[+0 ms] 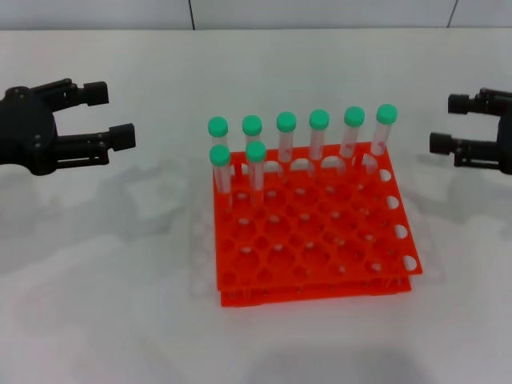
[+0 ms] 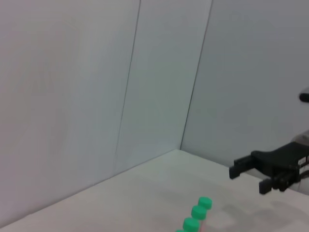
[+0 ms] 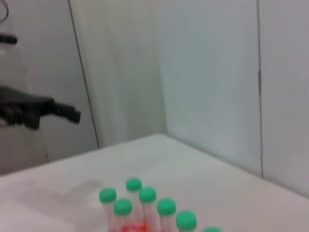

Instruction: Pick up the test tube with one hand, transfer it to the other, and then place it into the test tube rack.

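The orange-red test tube rack stands in the middle of the white table. Several test tubes with green caps stand upright in its far row, and two more in the row in front of it at the left end. I cannot tell one tube from another. My left gripper hovers open and empty left of the rack. Out to the rack's right, my right gripper is open and empty too. The left wrist view shows the right gripper far off beyond a few green caps. The right wrist view looks over the green caps.
The white table stretches around the rack on all sides. Pale wall panels rise behind the table's far edge.
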You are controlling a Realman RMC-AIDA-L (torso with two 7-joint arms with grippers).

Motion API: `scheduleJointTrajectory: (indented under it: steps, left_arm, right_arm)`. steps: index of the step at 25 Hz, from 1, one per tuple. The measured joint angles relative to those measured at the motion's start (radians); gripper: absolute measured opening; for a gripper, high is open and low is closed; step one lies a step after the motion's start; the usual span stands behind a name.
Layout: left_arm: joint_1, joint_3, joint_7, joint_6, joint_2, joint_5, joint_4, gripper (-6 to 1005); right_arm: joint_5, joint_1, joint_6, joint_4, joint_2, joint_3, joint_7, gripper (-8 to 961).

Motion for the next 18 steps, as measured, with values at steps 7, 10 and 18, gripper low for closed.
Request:
scheduleJointTrajectory:
  steps: [7, 10, 18]
  left_arm:
    - [-0.004, 0.0, -0.017, -0.003, -0.004, -0.001, -0.009, 879]
    - [-0.004, 0.0, -0.018, -0.001, -0.006, -0.001, -0.013, 879]
    - [-0.006, 0.0, -0.019, 0.004, -0.008, -0.003, -0.019, 880]
  right_arm:
    - [-0.053, 0.009, -0.014, -0.003, 0.001, 0.002, 0.001, 731]
    - [-0.053, 0.011, -0.022, -0.003, 0.0, 0.002, 0.001, 730]
    - [-0.054, 0.012, -0.029, -0.003, 0.002, 0.003, 0.002, 729]
